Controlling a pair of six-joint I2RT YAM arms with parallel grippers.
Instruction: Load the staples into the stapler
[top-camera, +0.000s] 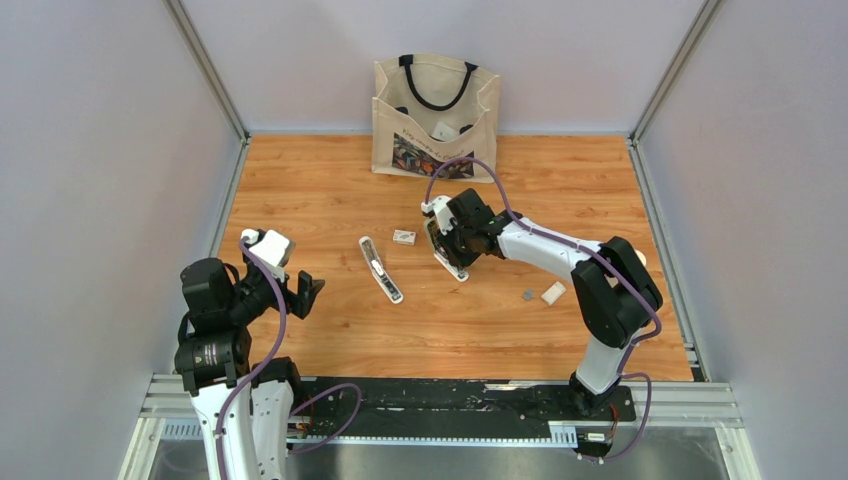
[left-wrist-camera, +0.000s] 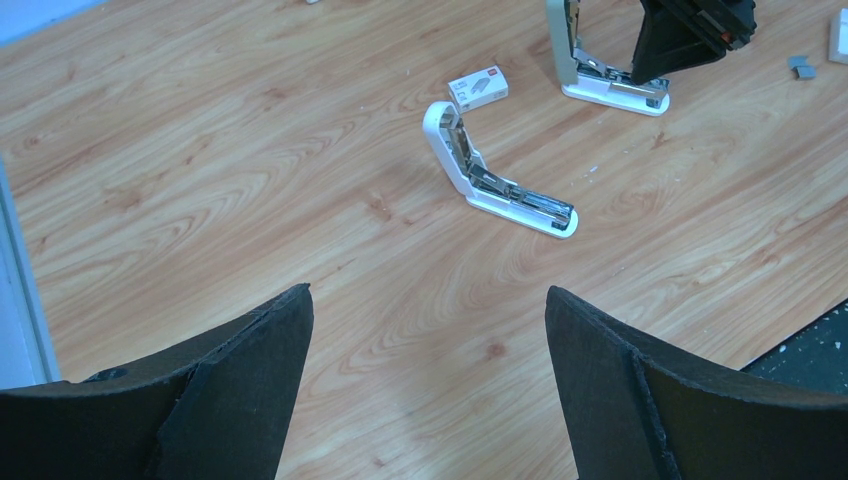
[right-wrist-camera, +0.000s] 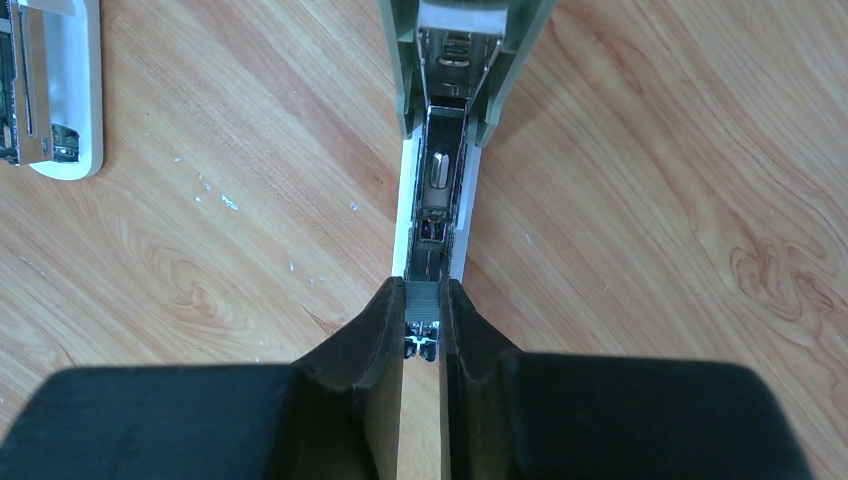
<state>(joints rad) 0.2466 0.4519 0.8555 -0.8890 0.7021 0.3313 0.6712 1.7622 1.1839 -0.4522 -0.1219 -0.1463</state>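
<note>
Grey staples (in right tool) lie lengthwise along stapler

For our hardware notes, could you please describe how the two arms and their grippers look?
Both the left arm and right arm have white links with bulky black joints, each carrying a purple cable. The left gripper and right gripper have matte black, wedge-shaped fingers.

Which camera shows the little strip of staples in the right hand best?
The right wrist view: the staples show just below the picture's middle, pinched in the right hand, over the open stapler. In the top view and the left wrist view, that hand hides them.
</note>
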